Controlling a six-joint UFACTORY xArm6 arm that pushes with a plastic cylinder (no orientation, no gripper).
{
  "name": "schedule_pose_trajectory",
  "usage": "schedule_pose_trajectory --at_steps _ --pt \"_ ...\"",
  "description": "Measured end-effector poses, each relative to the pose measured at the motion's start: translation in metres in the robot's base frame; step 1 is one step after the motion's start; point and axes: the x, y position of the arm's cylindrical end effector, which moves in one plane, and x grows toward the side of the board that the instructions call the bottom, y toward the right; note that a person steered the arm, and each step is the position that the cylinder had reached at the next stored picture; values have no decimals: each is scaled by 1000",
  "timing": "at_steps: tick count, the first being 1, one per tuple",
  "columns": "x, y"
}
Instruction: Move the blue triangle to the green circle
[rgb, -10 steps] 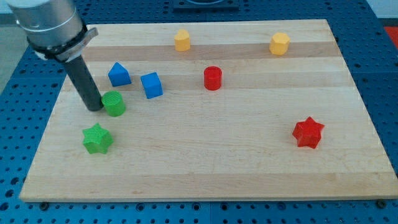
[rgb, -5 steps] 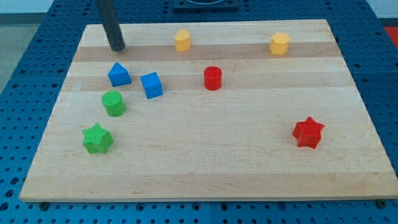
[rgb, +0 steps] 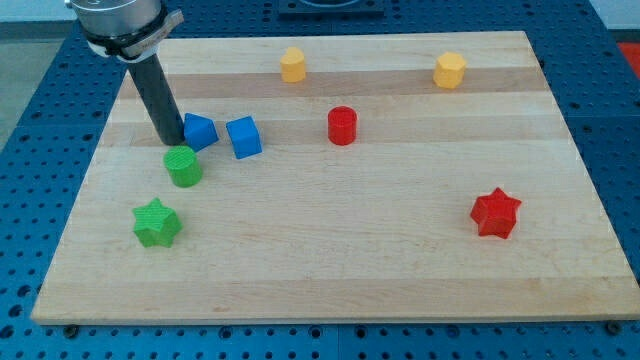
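The blue triangle (rgb: 200, 131) sits on the wooden board at the upper left. The green circle (rgb: 183, 166) lies just below it, a small gap apart. My tip (rgb: 171, 140) rests on the board at the blue triangle's left side, touching or nearly touching it, and just above the green circle. The dark rod rises from there toward the view's top left.
A blue cube (rgb: 243, 137) stands right of the blue triangle. A green star (rgb: 156, 223) lies at the lower left. A red cylinder (rgb: 342, 125), a red star (rgb: 495, 213) and two yellow blocks (rgb: 292, 65) (rgb: 449, 71) lie elsewhere on the board (rgb: 380, 250).
My tip went from the green circle's left up to the board's top, then down to the blue triangle's left side. The blue triangle has shifted slightly right and down.
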Motion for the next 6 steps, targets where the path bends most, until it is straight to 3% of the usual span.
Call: schedule_pose_trajectory --at_steps 1,2,3,4,6 --pt "-62 -1" --pt "-96 22" --pt "-71 58" --pt "-58 58" --pt "8 37"
